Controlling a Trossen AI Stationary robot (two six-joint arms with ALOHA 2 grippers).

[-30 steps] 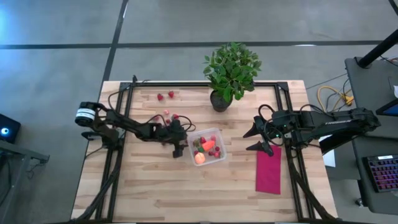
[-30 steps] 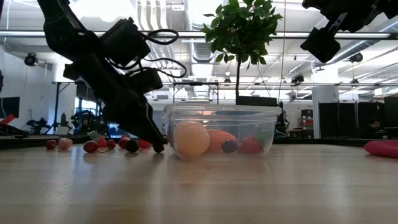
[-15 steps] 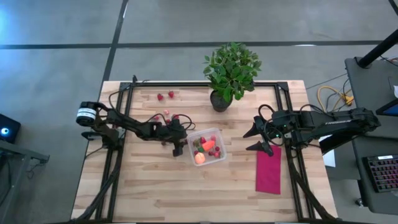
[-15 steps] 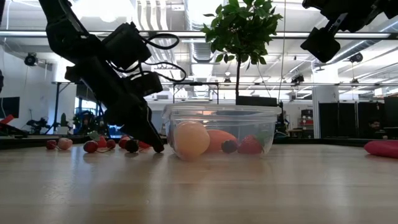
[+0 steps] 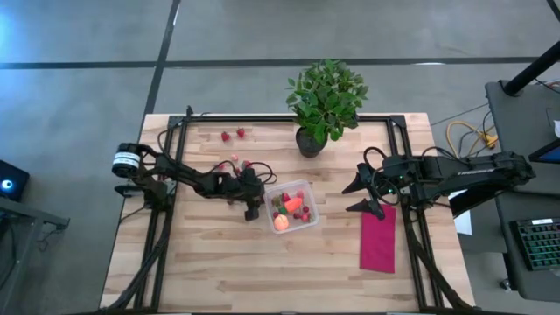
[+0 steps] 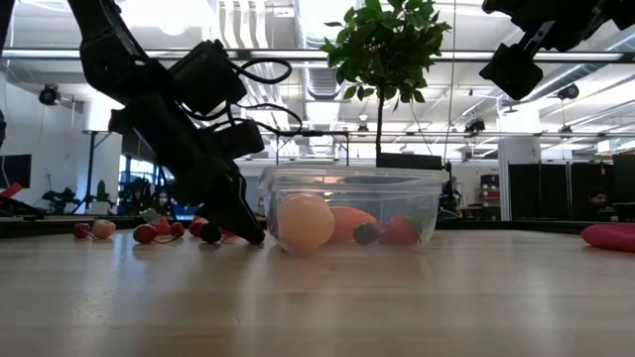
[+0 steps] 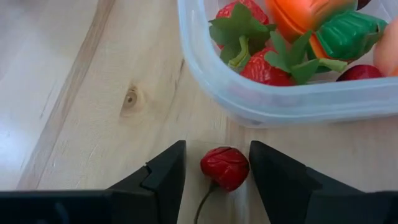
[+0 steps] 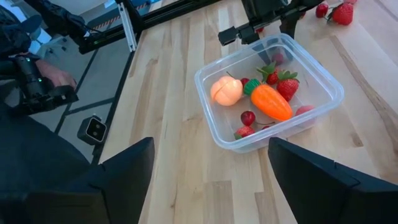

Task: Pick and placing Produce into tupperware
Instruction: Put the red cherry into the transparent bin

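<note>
2 dark arms with looping black cables; the left arm (image 5: pixel 188 179) carries a white band.

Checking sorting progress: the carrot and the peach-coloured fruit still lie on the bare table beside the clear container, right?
No. The high view shows the carrot and the peach-coloured fruit inside the clear container, not beside it.

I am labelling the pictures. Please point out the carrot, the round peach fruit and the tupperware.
carrot (image 8: pixel 271 102): right wrist view, middle of its orange body.
round peach fruit (image 6: pixel 305 223): low view, its centre.
tupperware (image 5: pixel 312 219): high view, its rim.
</note>
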